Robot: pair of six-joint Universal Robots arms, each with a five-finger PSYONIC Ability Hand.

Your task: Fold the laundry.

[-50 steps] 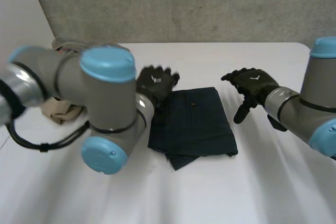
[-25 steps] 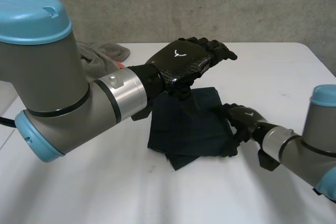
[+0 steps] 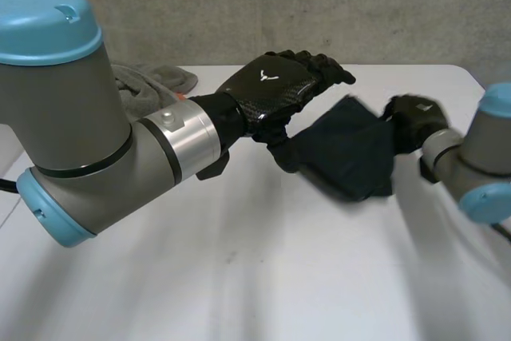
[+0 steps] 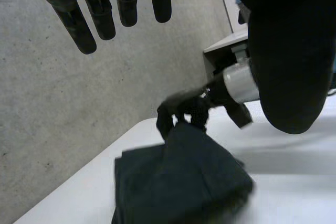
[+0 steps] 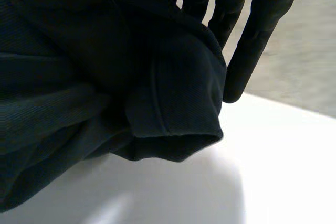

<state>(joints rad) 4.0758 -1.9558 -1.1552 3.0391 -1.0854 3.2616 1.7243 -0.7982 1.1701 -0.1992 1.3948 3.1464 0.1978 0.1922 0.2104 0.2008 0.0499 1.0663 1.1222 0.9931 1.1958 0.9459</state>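
A folded dark navy cloth (image 3: 351, 153) hangs off the table at the middle right, bunched and tilted. My right hand (image 3: 411, 113) is shut on its right edge. In the left wrist view the right hand (image 4: 184, 111) grips the top of the cloth (image 4: 178, 182). In the right wrist view the cloth (image 5: 79, 77) bulges across the palm, with the fingers (image 5: 252, 40) behind it. My left hand (image 3: 275, 89) hovers open just left of the cloth, its fingers (image 4: 89, 19) straight and holding nothing.
A grey towel (image 3: 156, 85) lies heaped at the back left of the white table (image 3: 239, 277). My left arm spans the left half of the head view. A concrete wall runs behind the table.
My right hand has taken hold of the cloth's right edge and pulled it up off the table, toward the back right. The left hand has risen and moved sideways.
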